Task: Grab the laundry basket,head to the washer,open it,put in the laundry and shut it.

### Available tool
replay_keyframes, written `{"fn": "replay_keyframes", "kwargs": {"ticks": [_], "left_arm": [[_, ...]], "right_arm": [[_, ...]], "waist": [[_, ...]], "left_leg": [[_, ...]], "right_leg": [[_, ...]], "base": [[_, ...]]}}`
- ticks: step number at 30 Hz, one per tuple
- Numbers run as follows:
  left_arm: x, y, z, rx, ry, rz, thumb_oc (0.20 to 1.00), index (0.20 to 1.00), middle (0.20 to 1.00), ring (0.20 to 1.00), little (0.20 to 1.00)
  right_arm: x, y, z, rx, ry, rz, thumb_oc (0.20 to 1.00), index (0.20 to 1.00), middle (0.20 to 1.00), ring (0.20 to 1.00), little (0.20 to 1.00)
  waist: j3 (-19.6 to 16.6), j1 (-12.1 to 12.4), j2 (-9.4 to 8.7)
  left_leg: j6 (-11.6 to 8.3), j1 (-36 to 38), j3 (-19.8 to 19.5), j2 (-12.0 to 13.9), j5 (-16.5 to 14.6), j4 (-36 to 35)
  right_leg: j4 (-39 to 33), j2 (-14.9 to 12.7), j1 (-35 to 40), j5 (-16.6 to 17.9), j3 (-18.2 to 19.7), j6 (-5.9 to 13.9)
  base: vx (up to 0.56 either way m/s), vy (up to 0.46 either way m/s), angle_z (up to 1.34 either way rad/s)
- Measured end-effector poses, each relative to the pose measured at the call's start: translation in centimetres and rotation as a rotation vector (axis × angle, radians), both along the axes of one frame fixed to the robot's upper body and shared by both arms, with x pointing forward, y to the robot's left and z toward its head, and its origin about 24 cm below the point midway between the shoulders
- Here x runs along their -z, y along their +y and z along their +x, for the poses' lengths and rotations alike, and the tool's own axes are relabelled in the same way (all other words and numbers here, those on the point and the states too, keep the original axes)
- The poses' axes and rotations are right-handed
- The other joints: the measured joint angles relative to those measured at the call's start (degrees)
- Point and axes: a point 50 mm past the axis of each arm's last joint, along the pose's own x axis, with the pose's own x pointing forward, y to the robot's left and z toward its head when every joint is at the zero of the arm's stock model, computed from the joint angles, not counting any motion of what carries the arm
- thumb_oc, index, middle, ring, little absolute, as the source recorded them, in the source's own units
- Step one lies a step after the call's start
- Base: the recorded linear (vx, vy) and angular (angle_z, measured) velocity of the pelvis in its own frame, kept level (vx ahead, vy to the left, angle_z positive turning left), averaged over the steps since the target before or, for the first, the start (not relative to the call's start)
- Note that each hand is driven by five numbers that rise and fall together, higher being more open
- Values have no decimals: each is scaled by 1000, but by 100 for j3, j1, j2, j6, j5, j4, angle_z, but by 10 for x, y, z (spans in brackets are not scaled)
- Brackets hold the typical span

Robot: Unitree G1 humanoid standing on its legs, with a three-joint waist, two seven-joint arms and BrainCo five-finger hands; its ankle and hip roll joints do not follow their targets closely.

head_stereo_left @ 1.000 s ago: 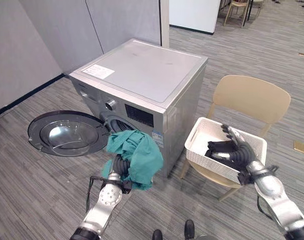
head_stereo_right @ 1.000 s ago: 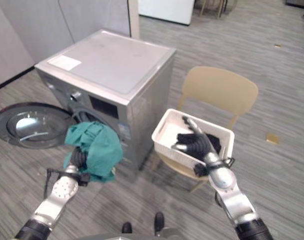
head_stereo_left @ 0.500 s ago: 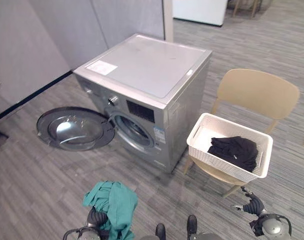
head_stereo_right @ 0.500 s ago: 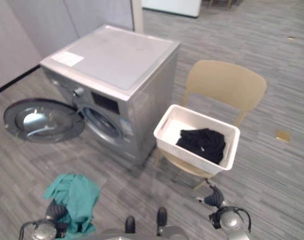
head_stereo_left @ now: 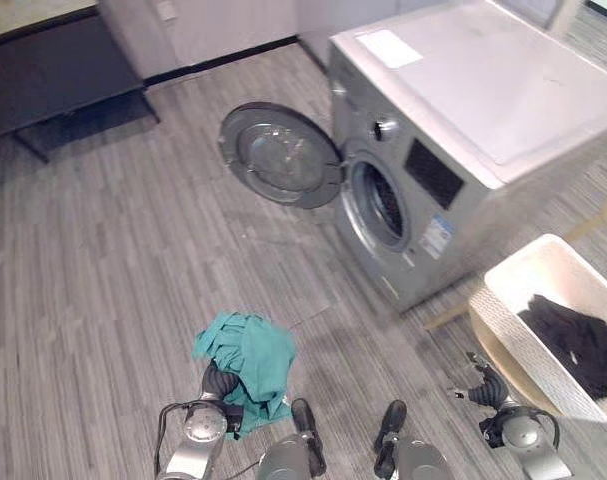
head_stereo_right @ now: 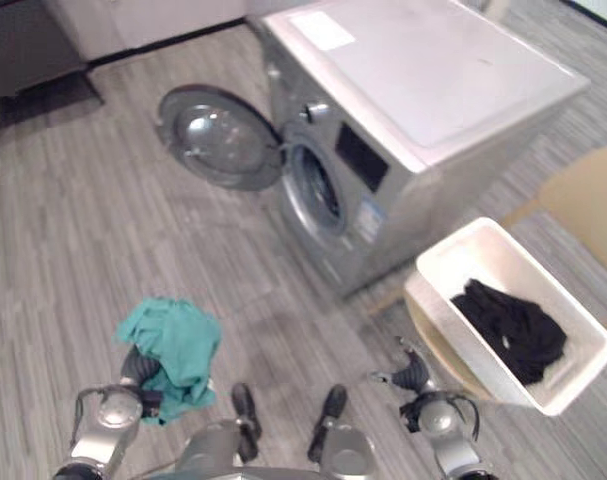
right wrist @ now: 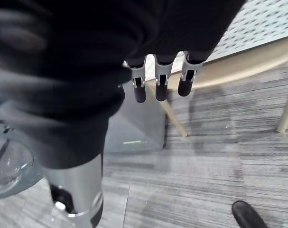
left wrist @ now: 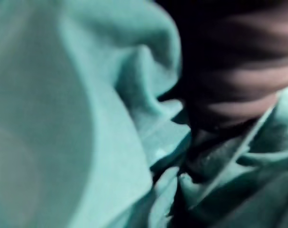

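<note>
Teal cloth (head_stereo_left: 245, 352) is hanging bunched over the left hand (head_stereo_left: 219, 382) in the left eye view, low and well short of the washer (head_stereo_left: 463, 130), whose round door (head_stereo_left: 280, 155) is standing swung wide beside the dark drum opening (head_stereo_left: 381, 203); the right hand (head_stereo_left: 483, 386) is showing near the white laundry basket (head_stereo_left: 528, 335), which is resting on the seat of a tan chair (head_stereo_left: 503, 365) with black clothes (head_stereo_left: 581, 345) lying in it. Seen from the right eye, the basket's long axis is running away from the washer's front corner alongside the chair back, its open top facing up, and the door is already open. From the left wrist, teal folds are wrapping round the dark cover, so the fingers seem closed in the cloth, the grip itself hidden. From the right wrist, the silver fingers (right wrist: 156, 80) are hanging straight and relaxed, carrying nothing. Loading looks to be the step in hand; the next move likely calls for bringing the teal cloth up to the drum opening and pushing it well inside before letting go.
</note>
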Motion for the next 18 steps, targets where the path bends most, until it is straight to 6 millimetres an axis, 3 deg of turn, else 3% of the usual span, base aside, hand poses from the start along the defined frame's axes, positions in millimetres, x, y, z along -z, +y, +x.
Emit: {"fn": "replay_keyframes", "kwargs": {"ticks": [2, 3, 4, 5, 7, 9, 10, 11, 12, 14, 16, 17, 18], "left_arm": [[-1, 5, -1, -1, 3, 16, 200, 200, 200, 200, 200], [-3, 11, -2, -3, 5, 34, 200, 200, 200, 200, 200], [-4, 13, -1, -4, 2, 42, 200, 200, 200, 200, 200], [-7, 17, 1, -9, -5, 61, 200, 200, 200, 200, 200], [-14, 25, 6, -25, -32, 86, 200, 200, 200, 200, 200], [-14, 30, 6, -56, -31, 93, 200, 200, 200, 200, 200], [-14, 29, 9, -62, -35, 73, 200, 200, 200, 200, 200], [-14, 29, 10, -63, -37, 70, 200, 200, 200, 200, 200], [-13, 27, 11, -72, -39, 57, 200, 200, 200, 200, 200], [-9, 22, 11, -63, -24, 46, 200, 200, 200, 200, 200], [-4, 19, 4, -47, 4, 42, 200, 200, 200, 200, 200], [-1, 14, 2, -37, 15, 29, 200, 200, 200, 200, 200], [0, 10, 3, -32, 13, 19, 200, 200, 200, 200, 200]], "right_arm": [[-3, 5, 7, -17, -18, 6, 1000, 1000, 1000, 1000, 1000], [-4, 10, 10, -32, -26, 17, 1000, 1000, 1000, 1000, 1000], [-5, 13, 10, -42, -31, 19, 1000, 1000, 1000, 1000, 1000], [-7, 21, 14, -72, -42, 32, 1000, 1000, 1000, 1000, 1000], [-4, 30, 14, -77, -42, 61, 1000, 1000, 1000, 1000, 1000], [-7, 39, 18, -79, -63, 93, 1000, 1000, 1000, 1000, 1000], [-9, 38, 18, -78, -70, 94, 1000, 1000, 1000, 1000, 1000], [-7, 37, 17, -72, -63, 99, 1000, 1000, 1000, 1000, 1000], [-7, 35, 18, -62, -62, 104, 1000, 1000, 1000, 1000, 1000], [-4, 32, 15, -50, -47, 101, 1000, 1000, 1000, 1000, 1000], [1, 30, 7, -37, -16, 99, 1000, 1000, 1000, 1000, 1000], [4, 25, 2, -26, 3, 91, 1000, 1000, 1000, 1000, 1000], [6, 23, -1, -19, 15, 86, 1000, 1000, 1000, 1000, 1000]], "waist": [[-8, 98, -88], [-70, 83, -159], [-66, 28, -194], [-64, -75, -247], [-44, -40, -381], [13, -66, -332], [37, -145, -365], [54, -160, -412], [90, -126, -419], [146, -237, -448], [181, -255, -434], [277, -275, -252], [256, -308, -206]], "left_leg": [[97, -47, -59, -158, 58, 11], [248, -20, -136, -254, 161, 15], [388, -9, -282, -349, 247, 8], [582, 101, -466, -458, 379, -133], [576, 246, -598, -496, 417, -329], [586, 378, -715, -467, 433, -481], [575, 537, -877, -506, 480, -600], [567, 645, -893, -577, 483, -652], [661, 774, -1103, -654, 262, -676], [570, 928, -1366, -779, 288, -702], [448, 1140, -1619, -867, 181, -694], [311, 1236, -1878, -756, -5, -560], [267, 1218, -1915, -725, -41, -422]], "right_leg": [[440, -173, -171, -205, 97, 128], [851, -293, -304, -357, 376, 117], [1152, -328, -377, -465, 697, 222], [1943, -396, -834, -794, 1493, 365], [2030, -199, -1156, -818, 1730, 345], [2044, 312, -1427, -882, 2053, 247], [1798, 712, -1560, -842, 2108, 251], [1632, 785, -1571, -785, 2080, 293], [1363, 958, -1712, -668, 2168, 308], [749, 946, -1711, -361, 2173, 298], [494, 868, -1498, 251, 2151, 116], [499, 971, -1254, 450, 2205, -8], [449, 990, -1176, 522, 2163, -152]], "base": [[198, 197, 14], [206, 194, 32], [244, 213, 73], [176, 105, 74], [131, 68, 33], [204, 3, 35], [409, -24, 78], [447, -74, 81], [247, -63, 51], [303, -108, 85], [307, -141, 91], [268, -187, 86], [163, -136, 75]]}}
